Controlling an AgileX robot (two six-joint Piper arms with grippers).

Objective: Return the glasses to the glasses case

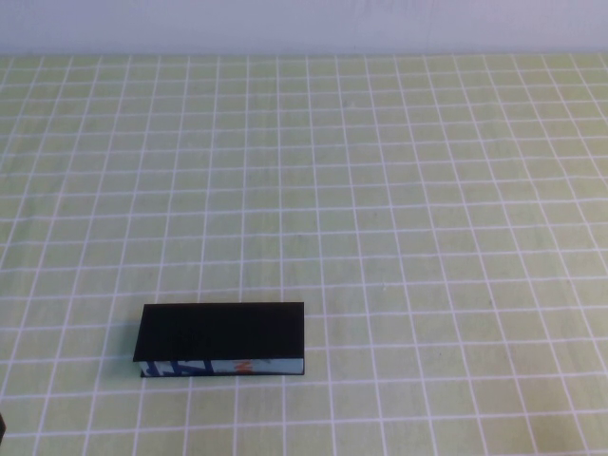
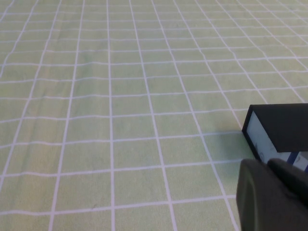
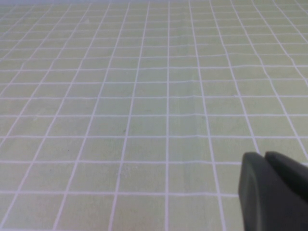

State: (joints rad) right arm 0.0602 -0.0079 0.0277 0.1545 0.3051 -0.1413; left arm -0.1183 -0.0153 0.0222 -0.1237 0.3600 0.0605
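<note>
The glasses case lies closed on the green checked cloth at the near left, its flat black lid on top and the blue, white and orange print on its front edge. It also shows in the left wrist view. The glasses are not in view. My left gripper is shut and empty, low over the cloth just short of the case's end. My right gripper is shut and empty over bare cloth, away from the case. Neither arm shows clearly in the high view.
The green cloth with its white grid covers the whole table. A pale wall runs along the far edge. A small dark bit shows at the near left corner.
</note>
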